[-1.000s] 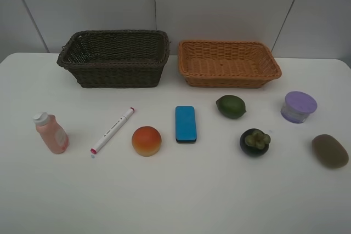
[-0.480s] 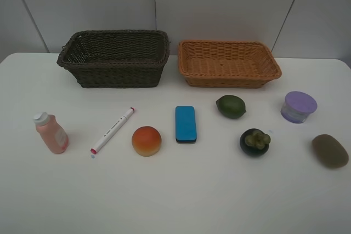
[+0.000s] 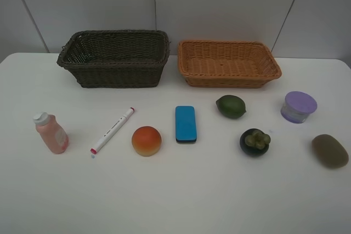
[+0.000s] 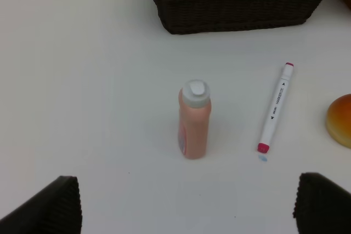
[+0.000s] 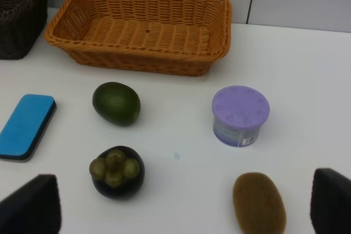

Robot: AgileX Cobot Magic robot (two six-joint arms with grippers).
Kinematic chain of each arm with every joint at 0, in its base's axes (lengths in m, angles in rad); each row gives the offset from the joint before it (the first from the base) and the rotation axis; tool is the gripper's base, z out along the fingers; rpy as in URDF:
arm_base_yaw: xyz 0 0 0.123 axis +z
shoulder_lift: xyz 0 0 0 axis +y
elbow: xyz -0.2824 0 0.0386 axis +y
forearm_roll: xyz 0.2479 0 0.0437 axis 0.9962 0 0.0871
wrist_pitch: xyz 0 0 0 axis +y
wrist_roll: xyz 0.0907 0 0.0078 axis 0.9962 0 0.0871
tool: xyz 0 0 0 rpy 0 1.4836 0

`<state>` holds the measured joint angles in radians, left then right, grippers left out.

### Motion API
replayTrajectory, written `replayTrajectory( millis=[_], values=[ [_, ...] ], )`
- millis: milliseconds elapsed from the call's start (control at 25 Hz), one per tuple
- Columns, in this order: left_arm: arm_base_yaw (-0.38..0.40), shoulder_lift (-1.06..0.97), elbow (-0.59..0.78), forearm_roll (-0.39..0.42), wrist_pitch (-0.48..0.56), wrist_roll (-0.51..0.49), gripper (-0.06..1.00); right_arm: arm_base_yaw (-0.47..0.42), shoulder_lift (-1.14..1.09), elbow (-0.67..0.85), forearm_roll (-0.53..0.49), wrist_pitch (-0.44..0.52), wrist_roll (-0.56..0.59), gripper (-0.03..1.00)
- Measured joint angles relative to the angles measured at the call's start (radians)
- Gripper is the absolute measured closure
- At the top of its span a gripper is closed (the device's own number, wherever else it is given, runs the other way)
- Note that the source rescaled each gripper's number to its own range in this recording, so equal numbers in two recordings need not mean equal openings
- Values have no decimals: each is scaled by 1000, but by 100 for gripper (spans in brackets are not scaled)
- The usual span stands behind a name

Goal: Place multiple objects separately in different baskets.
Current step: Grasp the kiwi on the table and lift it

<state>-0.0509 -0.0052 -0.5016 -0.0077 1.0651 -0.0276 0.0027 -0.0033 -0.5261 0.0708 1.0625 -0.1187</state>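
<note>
Objects: you have eight small items loose on the white table (image 3: 175, 201), none in a basket; each is placed below against the blue rectangular eraser (image 3: 185, 124).
Eraser: lies flat, mid-table, its long side pointing toward the baskets.
Dark brown deep wicker basket (image 3: 118, 72): beyond the eraser toward the wall, on the left-arm side.
Light orange shallow wicker basket (image 3: 230, 80): beyond the eraser toward the wall, on the right-arm side; just beside the dark basket, contact not determinable.
Orange-red round fruit (image 3: 146, 140): near the eraser on the left-arm side, apart from it.
White marker with pink ends (image 3: 112, 130): lying flat, farther from the eraser than the fruit, same side.
Pink white-capped bottle (image 3: 52, 133): upright, farthest from the eraser on the left-arm side.
Green lime (image 3: 230, 106): near the eraser on the right-arm side.
Dark mangosteen (image 3: 254, 142): farther from the eraser than the lime, same side, green calyx up.
Purple-lidded jar (image 3: 299, 107): upright, well apart from the eraser, right-arm side.
Brown kiwi (image 3: 329, 150): farthest from the eraser on the right-arm side.
Left gripper (image 4: 184, 206): fingers spread wide, holding nothing, over bare table short of the bottle.
Right gripper (image 5: 181, 204): fingers spread wide, holding nothing, with the mangosteen and kiwi lying between them in your wrist view.
</note>
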Motion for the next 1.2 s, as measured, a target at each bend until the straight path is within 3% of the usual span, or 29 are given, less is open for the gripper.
replayTrajectory(
  millis=[600, 1200],
  values=[
    [0, 0, 0, 0, 0, 0, -6, 0, 9, -1, -26, 0, 0, -3],
    [0, 0, 0, 0, 0, 0, -6, 0, 366, -57, -44, -1, -8, -3]
  ],
)
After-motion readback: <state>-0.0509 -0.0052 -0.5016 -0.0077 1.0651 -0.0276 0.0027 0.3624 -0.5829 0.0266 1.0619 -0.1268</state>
